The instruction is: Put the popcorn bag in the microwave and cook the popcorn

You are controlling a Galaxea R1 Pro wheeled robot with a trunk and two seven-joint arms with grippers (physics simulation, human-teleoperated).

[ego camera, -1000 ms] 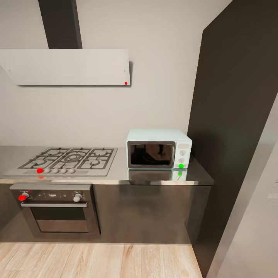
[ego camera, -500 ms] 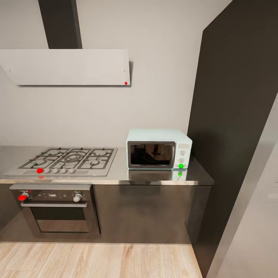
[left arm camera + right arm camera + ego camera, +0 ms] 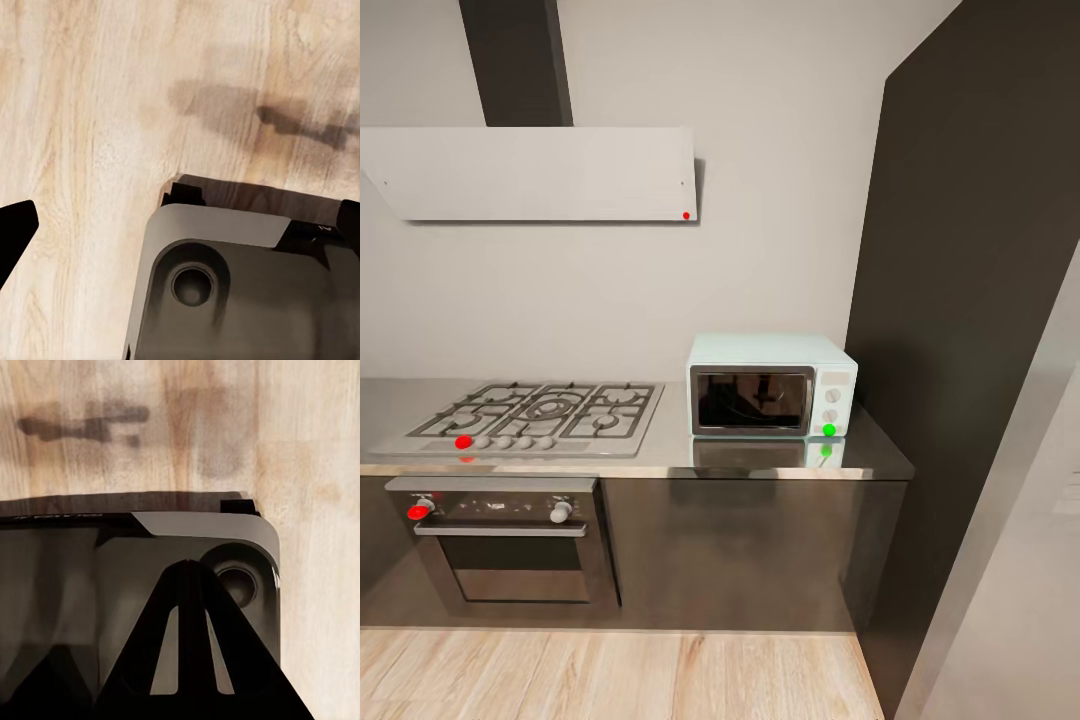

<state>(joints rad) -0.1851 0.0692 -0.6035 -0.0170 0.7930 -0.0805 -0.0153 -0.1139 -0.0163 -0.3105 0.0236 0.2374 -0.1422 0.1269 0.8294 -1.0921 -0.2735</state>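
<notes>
The pale mint-blue microwave (image 3: 772, 385) stands at the right end of the glossy grey countertop (image 3: 660, 455). Its dark glass door is closed, and a green dot (image 3: 828, 430) marks its knob panel. The popcorn and its bag are out of view. In the left wrist view my left gripper (image 3: 184, 225) is open, its black fingers (image 3: 15, 232) wide apart above my grey base (image 3: 247, 285) and the wooden floor. In the right wrist view my right gripper (image 3: 191, 574) is shut with nothing in it, also hanging over the base.
A steel gas hob (image 3: 535, 415) fills the counter's left part, with a built-in oven (image 3: 505, 540) below and a white hood (image 3: 530, 172) above. A tall dark panel (image 3: 970, 300) rises right of the microwave. Wooden floor (image 3: 610, 675) lies before the cabinets.
</notes>
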